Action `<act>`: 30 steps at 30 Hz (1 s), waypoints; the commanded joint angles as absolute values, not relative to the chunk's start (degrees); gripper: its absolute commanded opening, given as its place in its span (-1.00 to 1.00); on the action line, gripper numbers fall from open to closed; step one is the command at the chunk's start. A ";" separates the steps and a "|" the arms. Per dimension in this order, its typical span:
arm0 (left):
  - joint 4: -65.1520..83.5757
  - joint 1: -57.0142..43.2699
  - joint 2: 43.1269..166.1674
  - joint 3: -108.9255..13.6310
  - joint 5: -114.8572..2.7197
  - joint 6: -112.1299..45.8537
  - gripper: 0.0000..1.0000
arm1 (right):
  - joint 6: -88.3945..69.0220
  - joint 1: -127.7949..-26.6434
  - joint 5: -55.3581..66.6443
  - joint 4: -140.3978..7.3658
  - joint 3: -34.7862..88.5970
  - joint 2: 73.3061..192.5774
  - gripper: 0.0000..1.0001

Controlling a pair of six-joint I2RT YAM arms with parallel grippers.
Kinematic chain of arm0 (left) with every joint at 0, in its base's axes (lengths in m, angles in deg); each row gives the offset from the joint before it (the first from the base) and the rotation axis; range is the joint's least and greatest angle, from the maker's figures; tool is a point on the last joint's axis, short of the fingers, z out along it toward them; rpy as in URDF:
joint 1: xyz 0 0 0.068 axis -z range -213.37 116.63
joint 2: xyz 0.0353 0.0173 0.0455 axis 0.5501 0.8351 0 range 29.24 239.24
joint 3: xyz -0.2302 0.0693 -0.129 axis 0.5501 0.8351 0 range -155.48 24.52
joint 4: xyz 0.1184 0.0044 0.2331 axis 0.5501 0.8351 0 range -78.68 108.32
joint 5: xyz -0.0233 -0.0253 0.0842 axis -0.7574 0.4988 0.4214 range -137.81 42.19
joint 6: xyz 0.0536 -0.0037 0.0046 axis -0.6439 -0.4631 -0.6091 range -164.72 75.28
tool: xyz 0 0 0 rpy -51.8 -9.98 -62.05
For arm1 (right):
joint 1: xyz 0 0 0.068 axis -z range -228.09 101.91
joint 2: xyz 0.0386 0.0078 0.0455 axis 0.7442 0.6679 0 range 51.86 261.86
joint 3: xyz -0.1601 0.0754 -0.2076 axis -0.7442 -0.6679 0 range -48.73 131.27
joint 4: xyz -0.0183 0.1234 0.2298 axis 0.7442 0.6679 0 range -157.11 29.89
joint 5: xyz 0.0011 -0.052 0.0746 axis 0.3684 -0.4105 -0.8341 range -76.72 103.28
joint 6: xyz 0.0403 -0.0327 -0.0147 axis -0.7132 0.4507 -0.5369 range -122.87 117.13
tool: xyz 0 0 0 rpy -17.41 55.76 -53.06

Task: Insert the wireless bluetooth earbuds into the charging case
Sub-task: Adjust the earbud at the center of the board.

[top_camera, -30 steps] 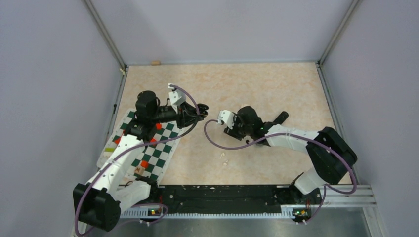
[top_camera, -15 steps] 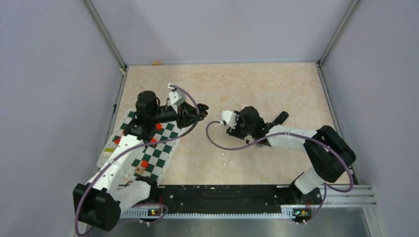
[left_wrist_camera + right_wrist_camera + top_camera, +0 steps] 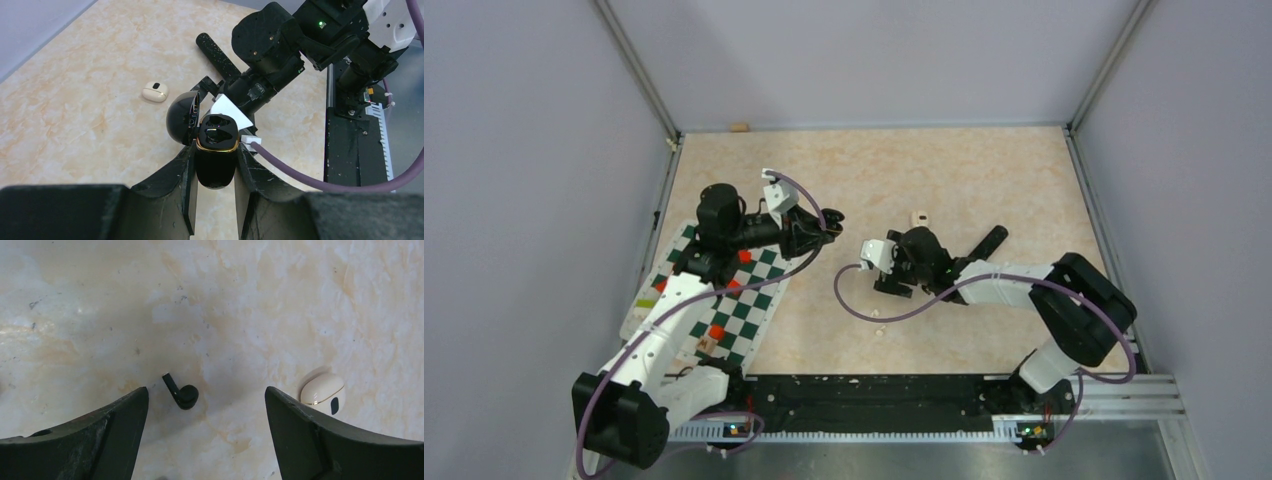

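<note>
My left jaws are clamped on the black charging case (image 3: 216, 150), pressing its body from both sides, with its lid (image 3: 181, 117) hinged open to one side. The two wells look dark, and I cannot tell whether anything sits in them. My right jaws are spread wide, pointing down at the counter (image 3: 250, 300). One black earbud (image 3: 181, 392) lies between the fingers (image 3: 100, 430), touching neither and closer to one of them. Just outside the other finger sits a closed cream case (image 3: 324, 394). Beyond the held case, past my right wrist, a black microphone (image 3: 217, 52) lies on the counter. A checkered mat (image 3: 754, 310) lies under my left arm.
</note>
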State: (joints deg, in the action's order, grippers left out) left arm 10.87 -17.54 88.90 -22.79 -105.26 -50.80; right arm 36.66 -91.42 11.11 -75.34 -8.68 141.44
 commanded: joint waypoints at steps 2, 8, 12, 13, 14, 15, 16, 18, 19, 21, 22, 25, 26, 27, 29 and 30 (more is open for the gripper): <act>8.42 -18.01 86.87 -22.98 -106.06 -50.86 -1.00 | 37.81 -92.98 18.52 -82.25 -8.78 144.63 0.72; 8.07 -18.00 86.97 -22.76 -106.23 -50.80 -1.00 | 37.82 -93.41 23.71 -86.66 -8.46 146.80 0.72; 7.89 -18.11 86.99 -22.60 -106.20 -50.78 -1.00 | 37.30 -93.46 26.33 -88.40 -7.75 148.30 0.72; 7.81 -18.08 86.94 -22.56 -106.19 -50.77 -1.00 | 36.68 -93.48 26.26 -88.20 -7.44 148.35 0.73; 7.76 -18.09 86.98 -22.48 -106.20 -50.74 -1.00 | 35.98 -93.45 25.76 -87.59 -7.11 148.27 0.73; 7.76 -18.12 86.92 -22.46 -106.12 -50.71 -1.00 | 35.15 -93.44 24.74 -86.68 -6.61 147.98 0.73; 7.72 -18.08 86.90 -22.43 -106.16 -50.74 -1.00 | 34.44 -93.51 23.26 -85.50 -6.33 147.36 0.73; 7.71 -18.17 86.73 -22.28 -106.08 -50.77 -1.00 | 33.67 -93.47 19.38 -83.39 -6.38 144.89 0.73; 7.71 -18.21 86.68 -22.30 -106.10 -50.74 -1.00 | 33.81 -93.36 17.26 -82.92 -6.61 143.47 0.73; 7.71 -18.25 86.68 -22.20 -106.09 -50.79 -1.00 | 34.17 -92.81 13.75 -81.73 -7.32 140.05 0.73; 7.71 -18.32 86.62 -22.17 -106.13 -50.85 -1.00 | 34.21 -92.22 10.77 -81.03 -7.54 137.72 0.73; 7.64 -18.34 86.81 -22.22 -106.25 -50.82 -1.00 | 34.53 -89.46 4.23 -78.88 -8.32 133.40 0.72; 7.58 -18.39 86.95 -22.16 -106.19 -50.76 -1.00 | 35.17 -88.47 1.98 -78.05 -8.73 132.30 0.72; 7.50 -18.35 87.05 -22.23 -106.30 -50.65 -1.00 | 36.38 -87.49 -0.29 -77.56 -9.31 131.14 0.70; 7.37 -18.36 87.22 -22.29 -106.34 -50.53 -1.00 | 40.35 -85.59 -3.81 -77.46 -11.21 129.18 0.66; 7.45 -18.39 87.36 -22.39 -106.32 -50.43 -1.00 | 44.59 -85.13 -4.86 -77.48 -12.63 128.56 0.64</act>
State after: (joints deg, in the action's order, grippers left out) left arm 10.82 -18.04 88.11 -22.50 -105.41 -50.78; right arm 36.66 -88.04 5.14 -79.47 -9.11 132.28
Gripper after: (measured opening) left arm 0.327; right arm 0.839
